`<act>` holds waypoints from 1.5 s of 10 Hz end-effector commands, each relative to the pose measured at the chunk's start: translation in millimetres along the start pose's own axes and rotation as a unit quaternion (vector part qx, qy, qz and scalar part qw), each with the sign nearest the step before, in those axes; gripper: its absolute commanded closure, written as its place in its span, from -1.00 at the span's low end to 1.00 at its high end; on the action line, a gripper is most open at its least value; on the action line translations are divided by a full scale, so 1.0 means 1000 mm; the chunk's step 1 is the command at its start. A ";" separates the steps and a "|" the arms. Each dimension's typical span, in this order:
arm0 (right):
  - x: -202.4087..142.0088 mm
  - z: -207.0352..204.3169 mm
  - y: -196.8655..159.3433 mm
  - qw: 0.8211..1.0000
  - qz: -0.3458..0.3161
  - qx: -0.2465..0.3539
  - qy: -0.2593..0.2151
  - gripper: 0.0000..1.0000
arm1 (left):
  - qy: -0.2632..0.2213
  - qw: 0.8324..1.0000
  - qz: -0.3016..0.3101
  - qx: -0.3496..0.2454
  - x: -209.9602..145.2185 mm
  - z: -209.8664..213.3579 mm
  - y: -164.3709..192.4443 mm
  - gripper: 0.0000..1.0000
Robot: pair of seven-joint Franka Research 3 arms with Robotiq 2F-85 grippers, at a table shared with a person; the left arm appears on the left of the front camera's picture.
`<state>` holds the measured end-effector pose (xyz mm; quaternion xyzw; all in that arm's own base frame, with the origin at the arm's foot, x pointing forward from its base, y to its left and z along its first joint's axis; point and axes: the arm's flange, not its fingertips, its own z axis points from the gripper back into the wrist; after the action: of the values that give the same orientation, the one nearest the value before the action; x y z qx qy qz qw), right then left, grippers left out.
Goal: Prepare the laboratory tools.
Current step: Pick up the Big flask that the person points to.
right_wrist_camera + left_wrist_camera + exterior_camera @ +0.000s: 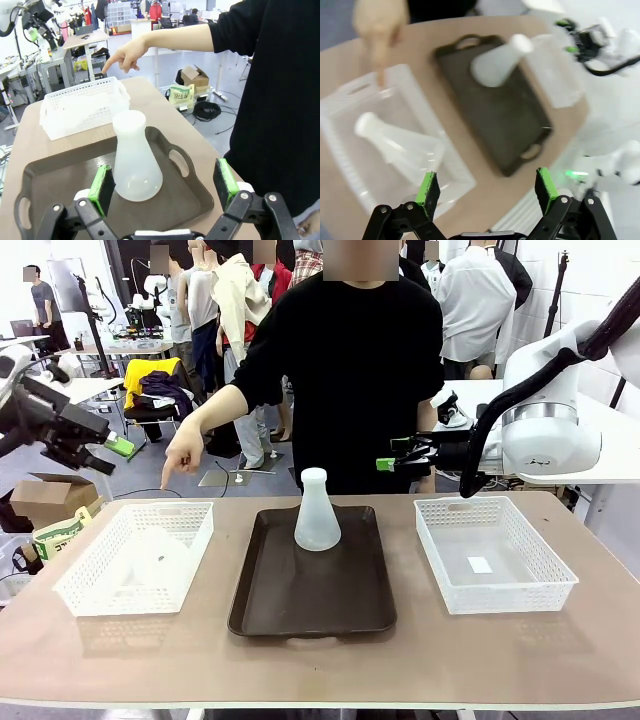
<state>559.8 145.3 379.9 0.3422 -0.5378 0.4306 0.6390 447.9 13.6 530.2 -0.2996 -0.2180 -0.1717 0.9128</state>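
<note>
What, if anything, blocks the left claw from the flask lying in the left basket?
Likely yes: the left claw is open and raised near the uncovered basket, with the flask lying inside. Only the person's hand points near its far rim.

The right gripper point(164, 185) holds its jaws wide apart, and ahead of them a frosted flask point(134, 160) stands upright on the dark tray point(65, 172). Farther off to the left sits a white basket point(82, 107), and a person's hand point(127, 54) points a finger down toward it.
</note>
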 end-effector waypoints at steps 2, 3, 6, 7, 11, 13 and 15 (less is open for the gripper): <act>0.001 0.001 0.000 1.000 -0.004 0.000 0.004 -1.00 | 0.067 0.989 0.064 0.117 0.005 -0.006 -0.020 -1.00; 0.001 0.001 0.000 1.000 -0.004 0.000 0.004 -1.00 | 0.092 0.980 0.082 0.159 0.008 -0.007 -0.025 -1.00; 0.001 0.001 0.000 1.000 -0.004 0.000 0.004 -1.00 | 0.149 0.948 0.169 0.225 0.021 -0.040 -0.013 -1.00; 0.001 0.001 0.000 1.000 -0.004 0.000 0.004 -1.00 | 0.161 0.938 0.188 0.241 0.026 -0.055 -0.006 -1.00; 0.001 0.001 0.000 1.000 -0.004 0.000 0.004 -1.00 | 0.163 0.898 0.287 0.290 0.037 -0.130 0.016 -1.00; 0.001 0.001 0.000 1.000 -0.004 0.000 0.004 -1.00 | 0.126 0.862 0.376 0.316 0.045 -0.150 0.029 -1.00; 0.001 0.001 0.000 1.000 -0.004 0.000 0.004 -1.00 | 0.089 0.832 0.411 0.361 0.045 -0.161 0.042 -1.00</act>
<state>560.1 145.0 380.5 0.3418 -0.5383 0.4305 0.6388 547.0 -57.3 416.4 -0.0265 -0.0273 0.2556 0.9660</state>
